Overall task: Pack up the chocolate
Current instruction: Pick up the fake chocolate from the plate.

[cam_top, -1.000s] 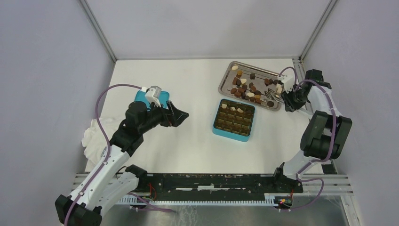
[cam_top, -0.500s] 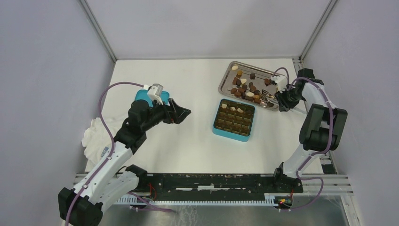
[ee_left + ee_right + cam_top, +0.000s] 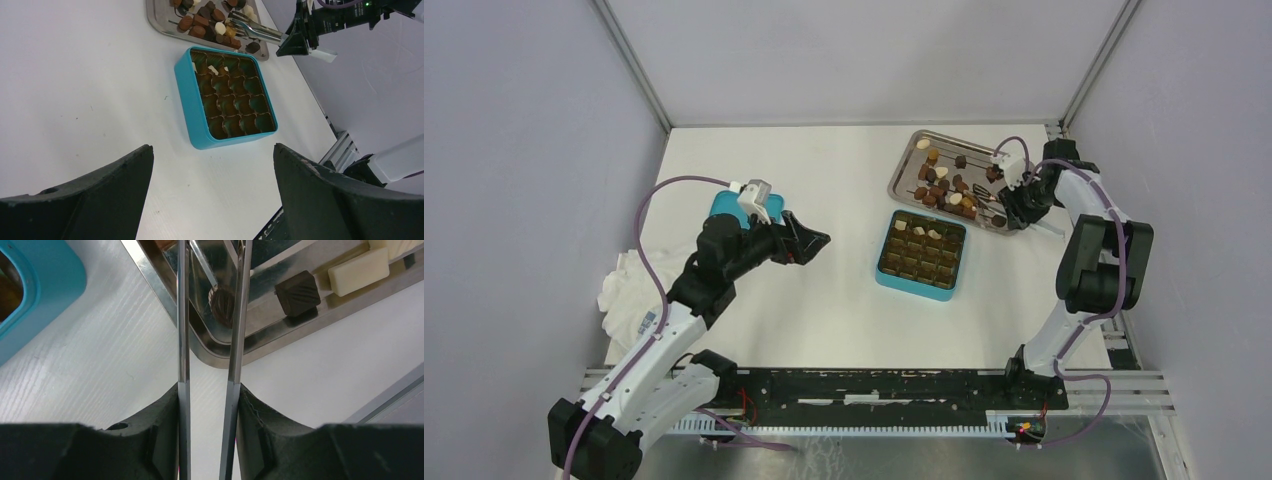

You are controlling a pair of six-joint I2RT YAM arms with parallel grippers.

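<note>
A rectangular metal tray shone mirror-bright, as did the long polished metal tweezers. The white table was matt with a faint grain. A square dark chocolate had ridged faces; a cream-white chocolate bar looked smooth. The right tool was matt black plastic.

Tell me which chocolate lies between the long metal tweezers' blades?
The round dark ridged bonbon in the steel tray's corner; the dark cube and white bar sit beside the tweezers.

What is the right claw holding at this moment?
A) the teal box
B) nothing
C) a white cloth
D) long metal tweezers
D: the right wrist view shows the right claw clamped on the metal tweezers, which reach over the steel tray at its corner.
</note>
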